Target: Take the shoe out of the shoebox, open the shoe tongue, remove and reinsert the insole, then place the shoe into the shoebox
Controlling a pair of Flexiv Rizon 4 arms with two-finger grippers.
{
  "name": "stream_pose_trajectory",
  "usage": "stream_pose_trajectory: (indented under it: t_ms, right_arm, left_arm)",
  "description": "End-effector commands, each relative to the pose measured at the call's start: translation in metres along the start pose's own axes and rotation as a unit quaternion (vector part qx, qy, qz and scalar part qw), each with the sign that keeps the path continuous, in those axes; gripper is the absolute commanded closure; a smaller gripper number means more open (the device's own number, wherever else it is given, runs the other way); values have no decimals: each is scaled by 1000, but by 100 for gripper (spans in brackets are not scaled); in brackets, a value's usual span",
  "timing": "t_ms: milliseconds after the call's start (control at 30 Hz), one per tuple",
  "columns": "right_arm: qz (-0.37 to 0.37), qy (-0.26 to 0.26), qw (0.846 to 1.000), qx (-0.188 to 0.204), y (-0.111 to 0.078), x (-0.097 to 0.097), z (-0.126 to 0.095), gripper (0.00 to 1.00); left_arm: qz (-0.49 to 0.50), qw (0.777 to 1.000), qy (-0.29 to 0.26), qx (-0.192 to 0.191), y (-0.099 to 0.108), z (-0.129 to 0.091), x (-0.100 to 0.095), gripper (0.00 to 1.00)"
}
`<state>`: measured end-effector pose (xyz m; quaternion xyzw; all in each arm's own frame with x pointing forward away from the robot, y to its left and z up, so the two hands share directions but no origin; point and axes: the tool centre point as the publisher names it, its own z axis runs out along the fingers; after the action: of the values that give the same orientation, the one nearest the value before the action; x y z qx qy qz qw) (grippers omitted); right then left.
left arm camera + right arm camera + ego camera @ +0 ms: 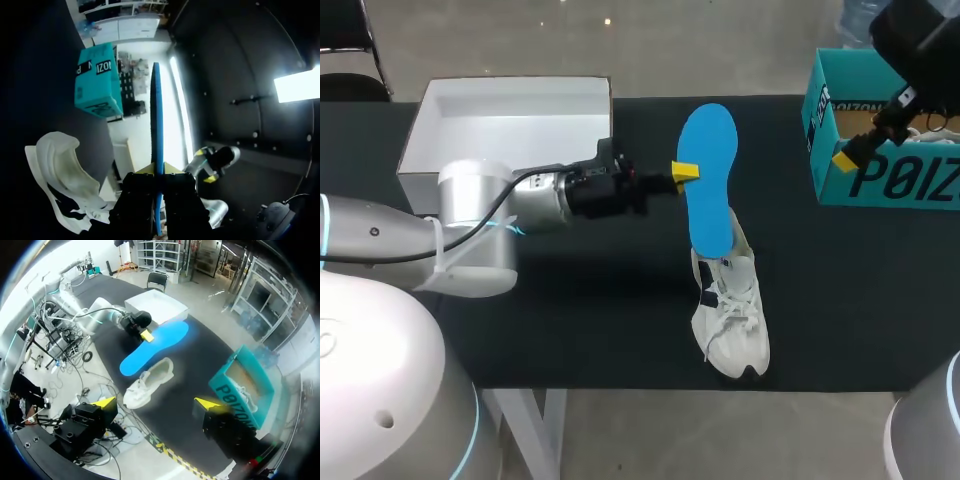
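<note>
L pincer [686,171] is clamped on the blue insole [710,170], both yellow tips pinching one long side edge; in its own wrist view the insole runs edge-on straight out between the fingers. It's held up off the counter [570,320], not lying on it.

The key relation is insole vs. white shoe [732,320]. The shoe lies on the counter w/ toe toward the near edge and its opening toward the far side. The insole's long axis runs about the same way, nearly in line w/ the shoe and crosswise to the L arm's reach. From overhead its near end overlaps the shoe's opening. Can't tell if that end is touching or tucked inside, or just hanging above. The L wrist view puts the shoe beside and under the pincer, off to one side, so I'd guess the insole is mostly or wholly free of it.

R pincer [873,128] hangs up by the teal shoebox [880,180], well apart from the shoe, fingers spread w/ nothing between them. So the L arm is the nearer one by far.

My read: we're mid insole step. The axes roughly match already, so reinserting calls for tipping the near end down into the opening. The shoe is loose w/ nothing holding it, so it could slide or roll when pushed.
</note>
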<state>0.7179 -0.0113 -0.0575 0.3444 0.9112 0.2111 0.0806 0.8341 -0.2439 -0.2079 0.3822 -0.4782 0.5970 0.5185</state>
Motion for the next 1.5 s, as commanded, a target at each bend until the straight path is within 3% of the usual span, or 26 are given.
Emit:
stream_pose_trajectory:
  t_ms: [33,300,467,567,733,933,1500]
  right_arm:
    - [0,1,1000,3,2,-1,1,0]
    - [1,1,1000,1,2,-1,1,0]
    - [3,11,1000,11,-1,3,16,0]
    - [17,14,1000,12,-13,9,22,0]
    - [39,12,999,12,-34,16,13,0]
    - [29,11,999,26,-19,11,11,0]
    - [29,11,999,26,-19,11,11,0]
  left_arm:
    - [0,1000,-2,1,1,0,1,100]
    - [0,1000,-2,1,1,0,1,100]
    - [0,1000,-2,1,1,0,1,100]
    - [0,1000,-2,1,1,0,1,100]
    - [0,1000,-2,1,1,0,1,100]
    - [0,1000,-2,1,1,0,1,100]
    - [0,1000,-2,1,1,0,1,100]
